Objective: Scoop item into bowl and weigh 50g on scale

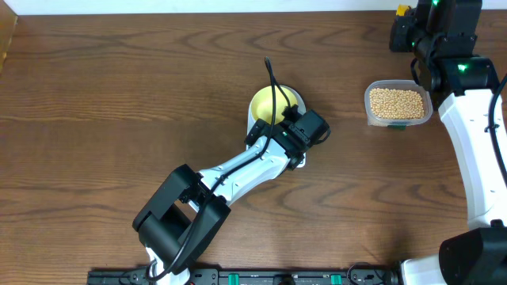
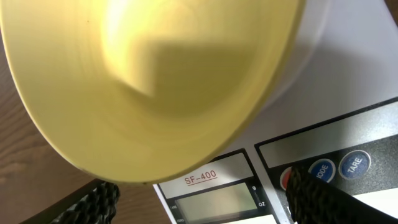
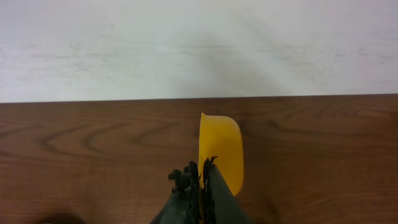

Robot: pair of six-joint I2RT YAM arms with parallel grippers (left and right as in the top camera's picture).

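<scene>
While the left pincer (image 2: 205, 198) hangs spread wide, the bowl (image 2: 155, 81) sits on the scale (image 2: 348, 81) right in front of it. Meanwhile the right pincer (image 3: 200, 180) is pinching the scoop (image 3: 221, 148) near the far edge of the table (image 1: 119, 95), with the beans (image 1: 396, 101) in the tub (image 1: 370, 115) close by.

The left arm (image 1: 238, 166) reaches up the wooden bench (image 1: 119, 95), its wrist covering the near edge of a pale-yellow bowl (image 1: 265, 101). Well off to the right sits a clear tub (image 1: 369, 111) of tan beans (image 1: 396, 101). The right arm (image 1: 475, 134) stands beyond it in the far corner, a sliver of yellow scoop (image 1: 403, 10) beside it.
</scene>
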